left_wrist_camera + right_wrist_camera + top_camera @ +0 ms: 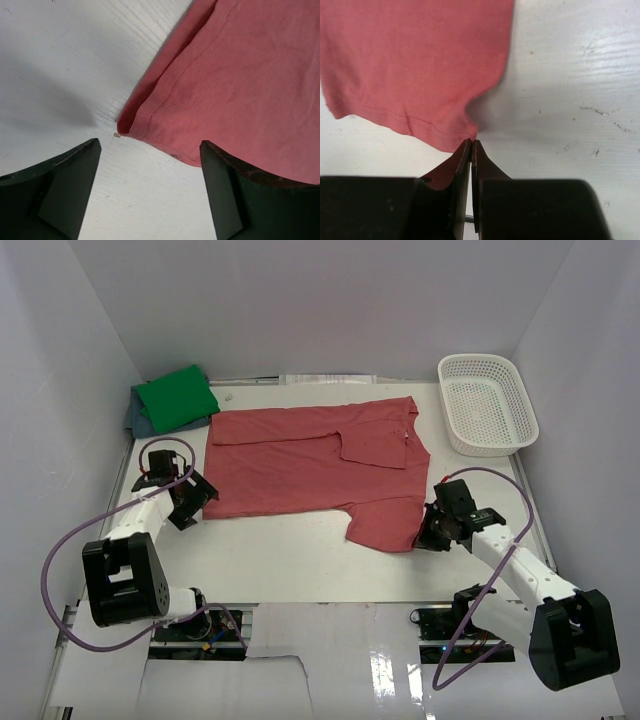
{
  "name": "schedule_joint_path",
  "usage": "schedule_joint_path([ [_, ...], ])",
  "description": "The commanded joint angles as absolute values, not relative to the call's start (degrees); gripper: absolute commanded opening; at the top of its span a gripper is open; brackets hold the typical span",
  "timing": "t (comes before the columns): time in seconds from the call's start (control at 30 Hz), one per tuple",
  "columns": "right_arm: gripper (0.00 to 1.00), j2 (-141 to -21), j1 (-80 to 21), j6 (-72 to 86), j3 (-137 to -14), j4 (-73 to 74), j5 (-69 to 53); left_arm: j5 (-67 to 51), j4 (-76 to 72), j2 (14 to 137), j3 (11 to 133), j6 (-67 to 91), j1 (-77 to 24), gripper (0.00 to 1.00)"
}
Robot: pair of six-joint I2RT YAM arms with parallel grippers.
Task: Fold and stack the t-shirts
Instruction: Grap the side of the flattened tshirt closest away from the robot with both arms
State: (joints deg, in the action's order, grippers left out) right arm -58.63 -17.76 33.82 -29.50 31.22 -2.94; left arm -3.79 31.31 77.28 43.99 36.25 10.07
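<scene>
At the far left corner the green t-shirt [177, 397] lies folded on the blue-grey t-shirt [139, 420]. My left gripper [150, 150] hangs open at the near left corner of the brick-red t-shirt [300, 455], partly folded on the table [300, 570]. My right gripper [471, 146] pinches that shirt's near right corner. The white lattice basket [487, 405] sits far right.

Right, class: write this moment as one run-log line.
left gripper open by red t-shirt corner | right gripper shut on red t-shirt hem | green t-shirt folded, back-left
</scene>
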Motion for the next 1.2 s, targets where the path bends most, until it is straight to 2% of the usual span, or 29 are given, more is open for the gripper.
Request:
schedule_joint_path([
  [0.0, 0.08, -57.48, -17.84, 32.34, -33.31, 34.1, -1.76, -3.34, 31.03, 78.22, 45.79, 36.47, 10.46, 0.86],
  [0.17, 0.08, -57.13, -17.84, 32.17, -32.79, 34.1, -1.58, -4.92, 30.68, 80.15, 46.06, 37.53, 10.46, 0.56],
  [0.47, 0.08, -55.99, -17.93, 32.08, -31.55, 33.66, -2.11, -3.52, 29.88, 81.65, 45.79, 39.37, 10.46, 0.54],
  [0.63, 0.08, -55.81, -17.84, 32.08, -31.38, 33.66, -2.37, -4.39, 28.39, 82.96, 44.47, 40.43, 10.46, 0.45],
  [0.9, 0.08, -55.02, -17.84, 31.82, -32.08, 34.28, -2.81, -5.54, 28.21, 84.64, 44.12, 40.25, 10.46, 0.02],
  [0.93, 0.08, -55.02, -17.93, 31.82, -32.34, 34.54, -2.99, -5.62, 28.3, 84.55, 44.03, 40.17, 10.46, 0.0],
  [1.17, 0.08, -54.23, -17.84, 30.24, -38.92, 38.31, -3.16, -6.24, 30.06, 81.66, 45.78, 39.73, 10.46, 0.0],
])
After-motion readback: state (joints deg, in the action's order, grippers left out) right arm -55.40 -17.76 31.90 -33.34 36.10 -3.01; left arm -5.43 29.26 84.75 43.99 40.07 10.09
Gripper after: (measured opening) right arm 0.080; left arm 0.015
